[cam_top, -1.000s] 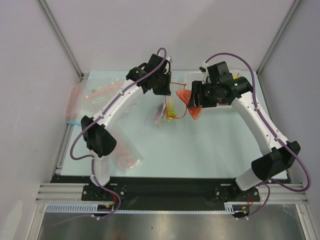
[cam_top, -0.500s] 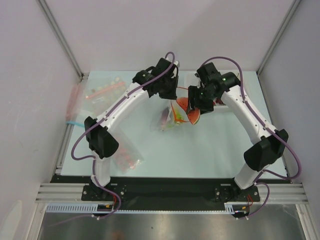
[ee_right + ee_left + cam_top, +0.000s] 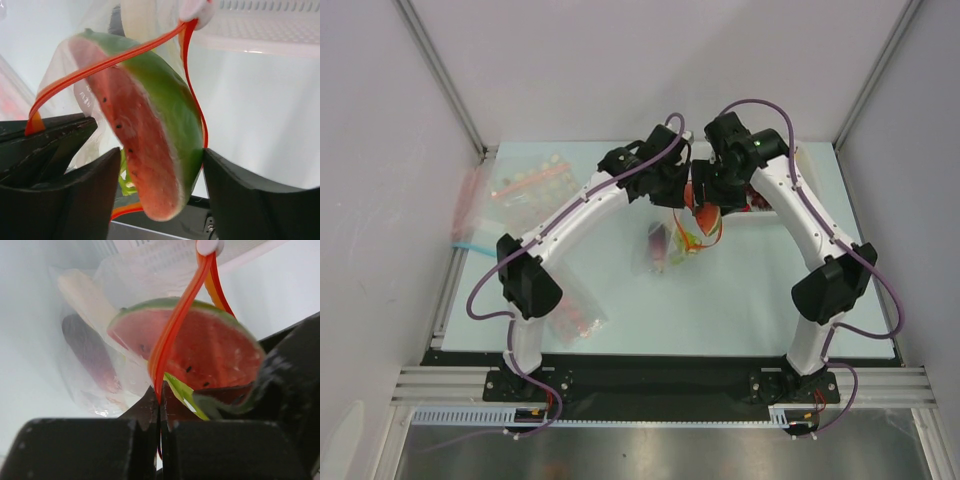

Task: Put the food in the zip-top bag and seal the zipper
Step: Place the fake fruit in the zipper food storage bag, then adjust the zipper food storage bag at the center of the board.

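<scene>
The clear zip-top bag (image 3: 658,245) hangs near the table's middle back. My left gripper (image 3: 160,400) is shut on its red-orange zipper (image 3: 172,325), holding the mouth up. Inside the bag I see a dark purple eggplant (image 3: 90,352) and a pale scallion stalk (image 3: 85,292) with a green end (image 3: 182,392). My right gripper (image 3: 162,170) is open around a watermelon slice (image 3: 150,130), red flesh toward the left finger, green rind against the right one. The slice sits within the open loop of the zipper (image 3: 100,65), right beside the left gripper (image 3: 680,190).
A white slotted tray (image 3: 265,30) stands just behind the bag at the back right. Clear bags with pink-red dots lie at the back left (image 3: 530,180) and near the left arm's base (image 3: 575,315). A bag with a blue strip (image 3: 468,240) lies at the left edge.
The grippers have come closer together. The right one barely moved, and the left one shifted right with the bag mouth.
</scene>
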### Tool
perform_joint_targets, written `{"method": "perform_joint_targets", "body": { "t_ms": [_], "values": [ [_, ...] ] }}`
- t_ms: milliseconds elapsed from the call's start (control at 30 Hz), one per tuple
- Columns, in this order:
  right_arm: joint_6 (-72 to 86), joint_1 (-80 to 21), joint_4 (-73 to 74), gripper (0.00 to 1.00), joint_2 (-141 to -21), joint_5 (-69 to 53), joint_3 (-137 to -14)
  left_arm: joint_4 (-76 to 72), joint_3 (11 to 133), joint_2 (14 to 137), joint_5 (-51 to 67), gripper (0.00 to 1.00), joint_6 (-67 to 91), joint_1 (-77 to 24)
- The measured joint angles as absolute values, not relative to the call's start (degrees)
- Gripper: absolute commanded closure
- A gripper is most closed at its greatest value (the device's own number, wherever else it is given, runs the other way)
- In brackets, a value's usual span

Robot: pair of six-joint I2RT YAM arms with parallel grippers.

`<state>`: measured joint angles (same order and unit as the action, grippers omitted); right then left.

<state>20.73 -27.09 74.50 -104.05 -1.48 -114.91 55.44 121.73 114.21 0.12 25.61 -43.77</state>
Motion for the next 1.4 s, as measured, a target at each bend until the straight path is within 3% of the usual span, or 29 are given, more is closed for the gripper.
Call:
{"method": "perform_joint_targets", "body": {
  "t_ms": [300, 500, 733, 1033, 1067, 1167, 1300, 1400],
  "values": [
    [19.6, -27.1, 72.9, 0.17, -103.3, -0.9, -114.9, 55.5, 121.7, 114.2, 2.7, 1.00, 27.1, -42.4],
    [19.8, -25.2, 70.7, 0.31, -99.1, -2.9, -113.0, 55.4, 121.7, 114.2, 3.7, 1.00, 27.5, -40.4],
    [20.8, -18.4, 64.6, 0.35, -92.6, -9.0, -104.3, 55.4, 121.7, 114.2, 4.3, 1.00, 27.5, -38.4],
    [25.2, -20.8, 53.1, 0.44, -90.9, -16.1, -89.8, 55.4, 121.7, 114.1, 4.8, 1.00, 27.5, -37.7],
    [25.5, -21.3, 52.2, 0.48, -91.2, -16.2, -89.8, 55.4, 121.7, 114.0, 4.8, 1.00, 27.5, -37.7],
    [26.2, -22.3, 49.9, 0.79, -91.7, -16.4, -89.8, 55.4, 121.7, 113.6, 4.8, 1.00, 27.4, -37.4],
    [26.9, -22.5, 48.9, 1.00, -92.4, -16.1, -90.2, 55.5, 121.6, 113.1, 4.7, 1.00, 27.4, -36.7],
    [27.0, -22.5, 49.2, 1.00, -93.3, -15.4, -92.9, 55.4, 120.9, 112.5, 4.7, 1.00, 27.3, -36.1]
  ]
}}
